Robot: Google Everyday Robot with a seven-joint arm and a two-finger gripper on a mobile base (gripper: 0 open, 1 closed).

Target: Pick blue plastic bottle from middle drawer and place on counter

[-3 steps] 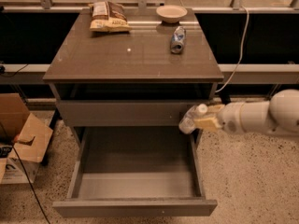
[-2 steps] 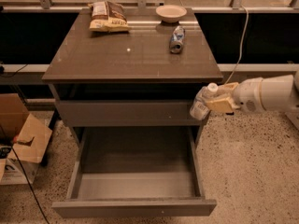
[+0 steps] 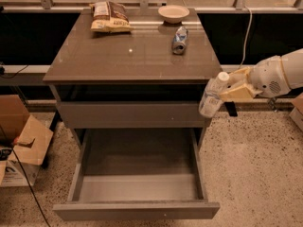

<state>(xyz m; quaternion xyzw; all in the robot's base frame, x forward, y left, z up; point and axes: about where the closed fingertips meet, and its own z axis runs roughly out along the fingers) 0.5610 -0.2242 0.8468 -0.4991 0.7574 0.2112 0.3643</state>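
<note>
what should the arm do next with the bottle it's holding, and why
Probably lift straight up until the bottle's base clears the top edge. The gripper, fingers shut on the small clear plastic bottle with a white cap, hangs just off the cabinet's right side. The cap sits about level with the glossy grey-brown counter, but the body is below it, so moving left now would likely hit the edge.

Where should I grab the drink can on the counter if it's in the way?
Mid-body, from above: the drink can seems to lie on its side on the counter, pointing away from the camera, so close across its round wall. The gripper, right of the cabinet, is shut on the blue plastic bottle.
</note>
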